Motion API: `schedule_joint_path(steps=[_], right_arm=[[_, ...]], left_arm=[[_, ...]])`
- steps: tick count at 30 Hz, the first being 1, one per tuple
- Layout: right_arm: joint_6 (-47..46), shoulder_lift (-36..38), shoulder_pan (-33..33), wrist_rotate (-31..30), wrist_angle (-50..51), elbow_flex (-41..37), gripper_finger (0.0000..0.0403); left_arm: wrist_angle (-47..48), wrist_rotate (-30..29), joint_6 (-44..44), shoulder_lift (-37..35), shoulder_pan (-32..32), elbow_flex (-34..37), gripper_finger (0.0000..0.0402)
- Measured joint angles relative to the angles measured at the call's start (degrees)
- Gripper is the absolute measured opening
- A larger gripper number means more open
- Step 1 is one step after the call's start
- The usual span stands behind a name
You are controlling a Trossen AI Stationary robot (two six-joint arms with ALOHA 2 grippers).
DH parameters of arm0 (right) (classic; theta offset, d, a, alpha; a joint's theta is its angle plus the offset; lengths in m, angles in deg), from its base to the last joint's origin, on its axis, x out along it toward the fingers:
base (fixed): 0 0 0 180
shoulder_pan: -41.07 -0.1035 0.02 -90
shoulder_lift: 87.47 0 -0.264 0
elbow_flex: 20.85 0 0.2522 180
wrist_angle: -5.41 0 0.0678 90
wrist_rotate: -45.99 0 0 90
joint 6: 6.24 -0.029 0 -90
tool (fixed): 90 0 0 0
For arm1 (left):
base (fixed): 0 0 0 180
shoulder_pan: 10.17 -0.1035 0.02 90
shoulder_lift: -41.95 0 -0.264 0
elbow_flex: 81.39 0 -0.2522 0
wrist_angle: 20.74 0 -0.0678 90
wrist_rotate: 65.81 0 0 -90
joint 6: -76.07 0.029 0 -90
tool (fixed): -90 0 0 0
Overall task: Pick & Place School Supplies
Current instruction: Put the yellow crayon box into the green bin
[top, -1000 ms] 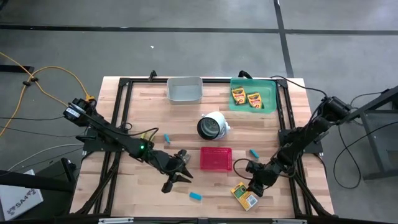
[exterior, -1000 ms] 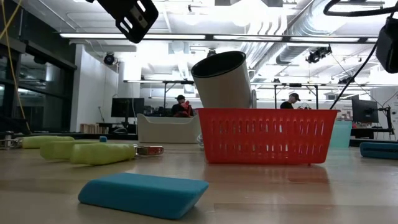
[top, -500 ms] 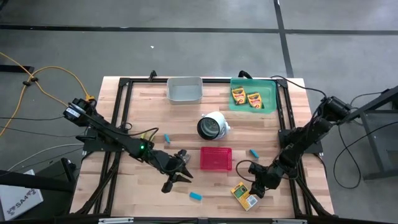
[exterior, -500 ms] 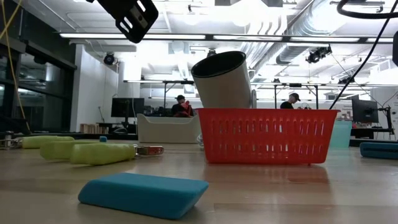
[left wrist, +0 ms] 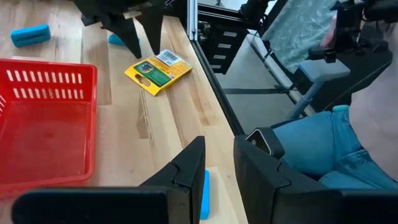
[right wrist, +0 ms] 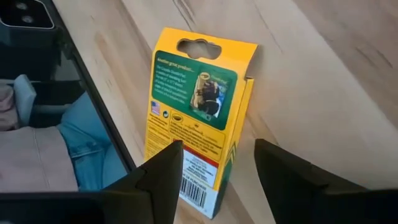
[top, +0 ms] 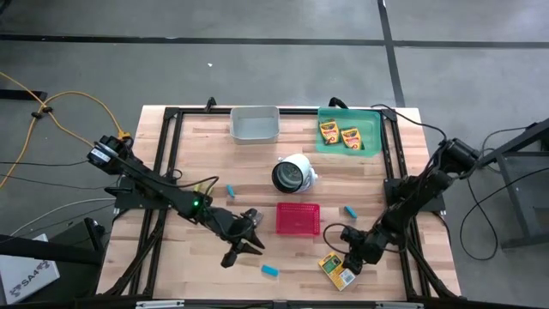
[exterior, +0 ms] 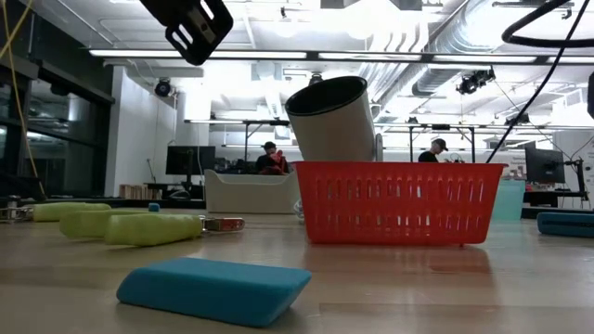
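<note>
Right gripper (right wrist: 214,171) — fingers spread, poised just above the lone crayon box (right wrist: 196,118) lying flat near the table's front-right edge, apparently lined up to straddle it for pickup. Two more crayon boxes (top: 338,133) lie in the green tray (top: 371,116), the likely destination. Left gripper (left wrist: 219,171) waits unclenched over a light-blue block (left wrist: 204,193), beside the red basket (left wrist: 43,68).

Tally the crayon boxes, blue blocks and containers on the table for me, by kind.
Crayon boxes: 3 (two in the green tray, one outside it)
Light-blue blocks: 3
Containers: 4 (green tray, red basket, grey bin, white cylinder)
Total: 10
</note>
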State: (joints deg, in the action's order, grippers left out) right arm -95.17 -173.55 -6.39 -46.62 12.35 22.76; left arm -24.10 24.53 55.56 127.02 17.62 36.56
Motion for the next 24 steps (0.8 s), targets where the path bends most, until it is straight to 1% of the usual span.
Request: schedule_joint_path(steps=[8,24], right_arm=[[0.0,-1.4,0.0,-0.2,-1.9,0.0,0.0189],[0.2,-1.4,3.9,0.1,-0.7,0.1,0.0189]], left_arm=[[0.0,-0.1,-0.1,0.0,0.0,0.0,0.0082],[0.0,-0.2,-0.1,0.0,0.1,0.0,0.0082]])
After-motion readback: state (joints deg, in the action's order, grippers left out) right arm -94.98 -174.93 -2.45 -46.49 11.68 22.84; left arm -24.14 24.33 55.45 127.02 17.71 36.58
